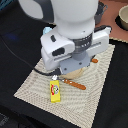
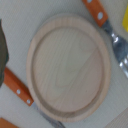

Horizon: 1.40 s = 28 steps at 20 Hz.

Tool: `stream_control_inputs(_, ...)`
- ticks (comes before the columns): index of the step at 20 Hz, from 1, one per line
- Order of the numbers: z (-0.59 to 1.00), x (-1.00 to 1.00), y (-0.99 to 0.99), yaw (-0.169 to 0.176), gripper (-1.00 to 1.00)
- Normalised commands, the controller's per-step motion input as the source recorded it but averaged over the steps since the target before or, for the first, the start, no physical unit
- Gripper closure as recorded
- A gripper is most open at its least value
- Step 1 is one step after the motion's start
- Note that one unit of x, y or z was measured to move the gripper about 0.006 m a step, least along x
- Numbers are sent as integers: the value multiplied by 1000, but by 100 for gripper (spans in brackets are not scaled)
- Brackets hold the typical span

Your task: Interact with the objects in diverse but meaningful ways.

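Butter block label shows a figure (text unreadable).

I see a pale tan wooden plate with faint grain, flanked by cutlery with orange handles and dull silver blades. On the cream woven mat with its fine concentric stripes, at about seven o'clock, lies the yellow butter block, printed red and white; the tabletop is black.
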Motion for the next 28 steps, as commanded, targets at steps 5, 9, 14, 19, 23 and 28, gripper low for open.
stream_control_inputs(5, -2, -3, 430, 188, -100)
stream_control_inputs(9, -87, -127, 421, 171, -100)
stream_control_inputs(14, -237, -318, 469, 135, -100)
stream_control_inputs(19, -320, -387, 515, 100, -100)
stream_control_inputs(23, -226, -430, 571, 74, -100)
stream_control_inputs(28, -171, -472, 694, 28, -100)
